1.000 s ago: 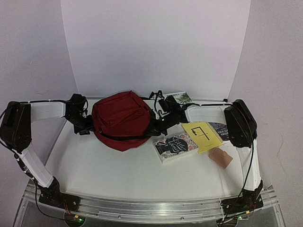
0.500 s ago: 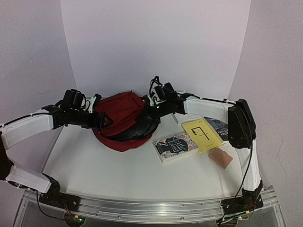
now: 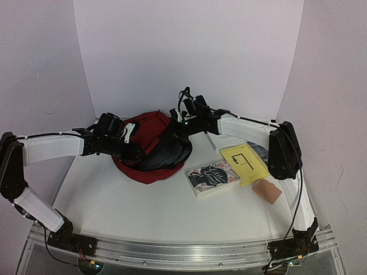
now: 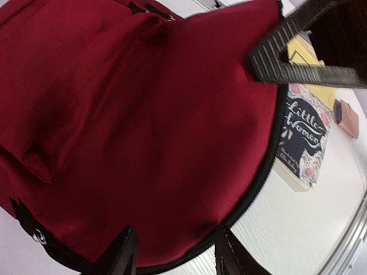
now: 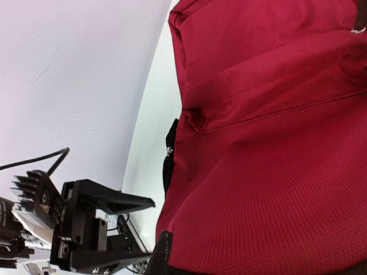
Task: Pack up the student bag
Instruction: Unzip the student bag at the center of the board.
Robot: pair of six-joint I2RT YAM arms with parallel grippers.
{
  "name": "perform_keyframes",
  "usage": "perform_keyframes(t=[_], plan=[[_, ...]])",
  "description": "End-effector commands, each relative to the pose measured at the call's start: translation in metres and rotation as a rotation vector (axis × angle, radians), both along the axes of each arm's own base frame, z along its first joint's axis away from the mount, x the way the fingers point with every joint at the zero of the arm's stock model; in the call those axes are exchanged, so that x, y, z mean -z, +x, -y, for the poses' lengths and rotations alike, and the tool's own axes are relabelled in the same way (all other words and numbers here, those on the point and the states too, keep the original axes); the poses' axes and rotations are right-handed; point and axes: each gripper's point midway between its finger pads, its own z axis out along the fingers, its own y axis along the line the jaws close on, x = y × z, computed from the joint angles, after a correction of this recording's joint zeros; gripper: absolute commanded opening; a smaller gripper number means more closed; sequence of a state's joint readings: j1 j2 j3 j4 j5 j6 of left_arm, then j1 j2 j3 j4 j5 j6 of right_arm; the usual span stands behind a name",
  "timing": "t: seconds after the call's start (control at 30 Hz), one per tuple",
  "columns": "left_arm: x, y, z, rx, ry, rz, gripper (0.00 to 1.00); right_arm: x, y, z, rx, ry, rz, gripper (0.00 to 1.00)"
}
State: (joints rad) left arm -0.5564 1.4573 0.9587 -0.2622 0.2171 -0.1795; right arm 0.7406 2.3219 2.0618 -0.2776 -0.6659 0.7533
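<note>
The student bag (image 3: 150, 130), dark red with black zips, lies at the back middle of the table. Its top panel is lifted, and the dark lining (image 3: 166, 154) shows under it. My right gripper (image 3: 176, 122) is shut on the bag's red fabric at the raised edge; in the right wrist view the cloth (image 5: 275, 143) presses against one finger (image 5: 164, 252). My left gripper (image 3: 136, 152) hovers over the bag's left front. Its jaws are open in the left wrist view (image 4: 176, 256), just above the red panel (image 4: 160, 126) and its black zip edge (image 4: 269, 166).
To the right of the bag lie a "Little Women" book (image 3: 212, 176), a yellow book (image 3: 245, 164), a white book (image 3: 225, 140) and a dark book (image 3: 265, 153). A small tan object (image 3: 268, 190) sits in front of them. White walls close in the back and sides.
My left arm swung from the bag's left side over onto it and its jaws opened. My right gripper rose, lifting the bag's panel and baring the dark lining.
</note>
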Motion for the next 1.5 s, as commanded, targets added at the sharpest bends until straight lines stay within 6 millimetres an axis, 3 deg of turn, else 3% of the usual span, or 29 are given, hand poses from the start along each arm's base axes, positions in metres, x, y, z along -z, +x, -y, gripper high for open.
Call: perform_keyframes(t=[0.0,0.1,0.17,0.2,0.33,0.4,0.57,0.77,0.9,1.0,1.13,1.27,1.37,1.47], plan=[[-0.033,0.039,-0.003,-0.105,0.016,0.125,0.34,-0.032,0.003,-0.009,-0.007,0.067,0.043,0.03],[-0.038,0.048,-0.005,-0.15,0.014,0.141,0.12,-0.035,0.003,-0.008,-0.006,0.065,0.056,0.05],[-0.041,0.05,-0.005,-0.158,0.005,0.145,0.09,-0.036,0.003,-0.007,-0.003,0.061,0.064,0.03],[-0.042,0.047,-0.002,-0.141,-0.001,0.139,0.12,-0.036,0.004,-0.006,0.001,0.059,0.069,0.01],[-0.058,0.022,0.009,-0.03,-0.117,0.172,0.44,-0.036,0.007,-0.006,0.012,0.056,0.073,0.0],[-0.06,0.01,0.008,-0.004,-0.145,0.182,0.53,-0.034,0.009,-0.005,0.017,0.054,0.07,0.0],[-0.049,0.0,0.014,0.062,-0.091,0.125,0.65,-0.036,0.011,-0.007,0.019,0.066,0.06,0.0],[-0.028,0.024,0.009,-0.007,0.041,0.12,0.67,-0.042,0.011,-0.009,0.021,0.081,0.053,0.0],[-0.027,0.034,0.003,-0.06,0.067,0.146,0.56,-0.048,0.009,-0.007,0.02,0.088,0.057,0.0],[-0.035,0.035,0.003,-0.07,0.047,0.168,0.31,-0.049,0.008,-0.006,0.018,0.086,0.059,0.02],[-0.055,0.039,0.001,-0.092,-0.01,0.216,0.02,-0.038,0.004,-0.003,0.005,0.064,0.052,0.22],[-0.06,0.068,-0.027,-0.197,-0.068,0.169,0.0,-0.016,-0.003,0.005,-0.008,0.019,0.045,0.49],[-0.053,0.093,-0.051,-0.295,-0.075,0.125,0.0,0.005,-0.008,0.013,-0.017,-0.03,0.044,0.69],[-0.048,0.116,-0.069,-0.375,-0.072,0.095,0.0,0.024,-0.013,0.02,-0.025,-0.069,0.041,0.75]])
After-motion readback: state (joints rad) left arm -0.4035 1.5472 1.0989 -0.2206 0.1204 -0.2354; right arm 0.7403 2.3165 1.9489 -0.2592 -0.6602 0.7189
